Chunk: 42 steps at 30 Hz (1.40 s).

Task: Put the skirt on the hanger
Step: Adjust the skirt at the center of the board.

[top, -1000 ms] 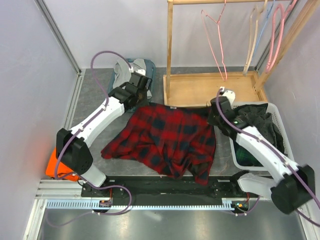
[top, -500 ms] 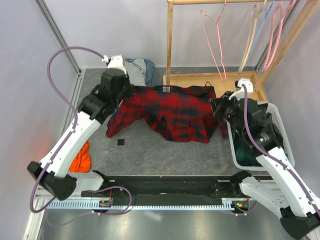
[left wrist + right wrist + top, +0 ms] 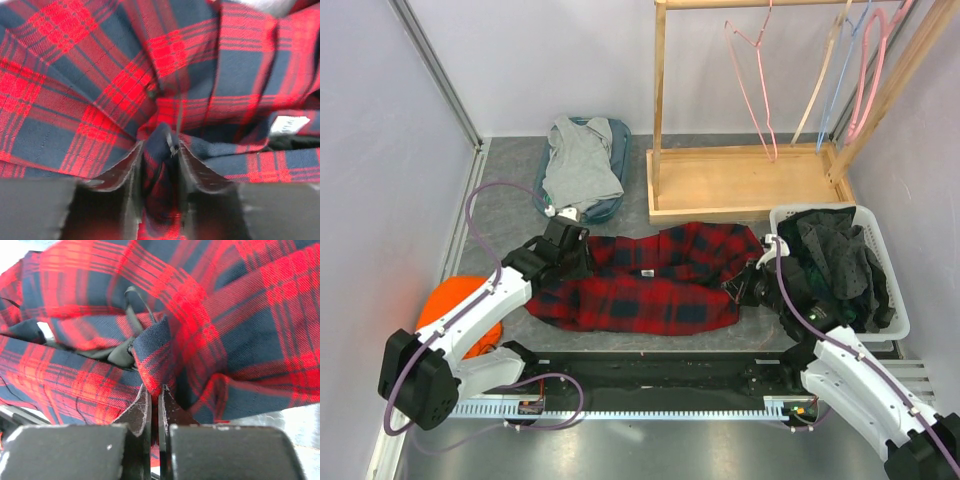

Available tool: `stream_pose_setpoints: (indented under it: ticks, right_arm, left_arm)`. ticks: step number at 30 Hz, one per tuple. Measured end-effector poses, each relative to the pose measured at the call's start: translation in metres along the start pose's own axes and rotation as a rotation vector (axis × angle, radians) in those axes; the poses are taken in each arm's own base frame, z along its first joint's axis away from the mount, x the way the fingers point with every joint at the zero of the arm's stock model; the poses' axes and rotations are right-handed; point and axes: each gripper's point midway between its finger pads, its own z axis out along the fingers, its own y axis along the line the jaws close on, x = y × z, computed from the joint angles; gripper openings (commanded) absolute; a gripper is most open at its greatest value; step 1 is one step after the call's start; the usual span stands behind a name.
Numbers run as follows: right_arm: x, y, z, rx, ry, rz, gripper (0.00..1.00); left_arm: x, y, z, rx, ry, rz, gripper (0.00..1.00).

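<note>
The red and navy plaid skirt [image 3: 650,280] hangs in loose folds over the grey table between my two arms. My left gripper [image 3: 578,258] is opening at its left waist corner; the left wrist view shows the fabric [image 3: 165,95] between my jaws [image 3: 158,150]. My right gripper [image 3: 752,283] is shut on the right corner, with plaid cloth [image 3: 200,330] pinched between its jaws [image 3: 155,390]. A white label [image 3: 645,273] shows at the waistband. A pink wire hanger [image 3: 752,70] hangs on the wooden rack at the back, with pale and pink hangers [image 3: 855,70] to its right.
The wooden rack base [image 3: 745,180] stands behind the skirt. A white basket [image 3: 898,300] of dark clothes is at the right. A blue bin with grey garments [image 3: 582,160] is at the back left. An orange cloth [image 3: 455,310] lies at the left.
Both arms have pulled back towards the near edge and lowered, bringing the skirt from raised near the rack down towards the table in loose folds.
</note>
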Motion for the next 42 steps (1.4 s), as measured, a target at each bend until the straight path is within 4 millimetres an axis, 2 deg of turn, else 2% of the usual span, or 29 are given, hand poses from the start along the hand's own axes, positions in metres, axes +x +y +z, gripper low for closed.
stream_pose_setpoints:
  ticks: [2, 4, 6, 7, 10, 13, 16, 18, 22, 25, 26, 27, 29, 30, 31, 32, 33, 36, 40, 42]
  right_arm:
    - [0.005, -0.005, 0.001, 0.010, 0.009, 0.007, 0.31]
    - [0.009, -0.007, 0.002, 0.012, 0.024, 0.008, 0.52]
    - [0.014, -0.009, 0.004, 0.015, 0.049, -0.002, 0.60]
    - [0.016, -0.009, 0.005, 0.017, 0.058, 0.001, 0.67]
    - [0.024, -0.014, 0.008, 0.034, 0.099, -0.010, 0.78]
    - [0.024, -0.018, 0.007, 0.067, 0.118, -0.023, 0.82]
    - [0.006, -0.012, 0.003, 0.088, 0.094, -0.038, 0.84]
    - [-0.014, -0.004, 0.000, 0.095, 0.054, -0.048, 0.84]
    - [-0.043, 0.009, 0.000, 0.103, 0.000, -0.060, 0.81]
    - [-0.045, 0.006, 0.007, 0.134, 0.018, -0.066, 0.72]
    - [-0.043, 0.003, 0.009, 0.146, 0.031, -0.068, 0.69]
    - [-0.038, -0.001, 0.012, 0.164, 0.055, -0.070, 0.62]
    - [-0.028, -0.009, 0.015, 0.195, 0.100, -0.070, 0.54]
    - [-0.024, -0.012, 0.016, 0.207, 0.117, -0.068, 0.43]
    - [-0.021, -0.014, 0.015, 0.218, 0.132, -0.064, 0.38]
    - [-0.019, -0.015, 0.013, 0.225, 0.141, -0.061, 0.32]
    - [-0.017, -0.016, 0.012, 0.228, 0.145, -0.063, 0.19]
    - [-0.015, -0.018, 0.004, 0.240, 0.151, -0.056, 0.00]
    - [-0.018, -0.021, -0.008, 0.264, 0.135, -0.050, 0.00]
    - [-0.030, -0.016, -0.015, 0.272, 0.107, -0.052, 0.00]
  left_arm:
    - [0.005, 0.003, 0.002, -0.003, 0.016, -0.012, 0.73]
    - [0.004, 0.001, 0.001, 0.012, 0.015, -0.028, 0.83]
    - [0.000, -0.006, -0.001, 0.050, 0.000, -0.036, 0.86]
    - [-0.001, -0.008, -0.002, 0.063, -0.004, -0.036, 0.86]
    - [-0.003, -0.021, -0.003, 0.125, 0.003, -0.037, 0.86]
    - [0.000, -0.030, -0.001, 0.167, 0.034, -0.035, 0.86]
    - [0.006, -0.034, 0.005, 0.181, 0.070, -0.033, 0.81]
    - [0.008, -0.035, 0.006, 0.184, 0.083, -0.033, 0.72]
    - [0.010, -0.037, 0.006, 0.197, 0.098, -0.032, 0.57]
    - [0.010, -0.038, 0.004, 0.205, 0.096, -0.032, 0.48]
    - [0.009, -0.038, 0.003, 0.208, 0.093, -0.032, 0.41]
    - [0.009, -0.039, 0.001, 0.211, 0.090, -0.032, 0.38]
    - [0.009, -0.040, -0.003, 0.224, 0.088, -0.031, 0.28]
    - [0.009, -0.041, -0.004, 0.229, 0.091, -0.031, 0.24]
    - [0.010, -0.041, -0.005, 0.232, 0.095, -0.030, 0.11]
    - [0.011, -0.041, -0.006, 0.234, 0.100, -0.029, 0.05]
    - [0.013, -0.040, -0.006, 0.233, 0.107, -0.024, 0.02]
    - [0.017, -0.039, -0.008, 0.230, 0.123, -0.019, 0.02]
    - [0.018, -0.034, -0.013, 0.208, 0.127, -0.013, 0.02]
    - [0.011, -0.034, -0.018, 0.199, 0.115, -0.011, 0.02]
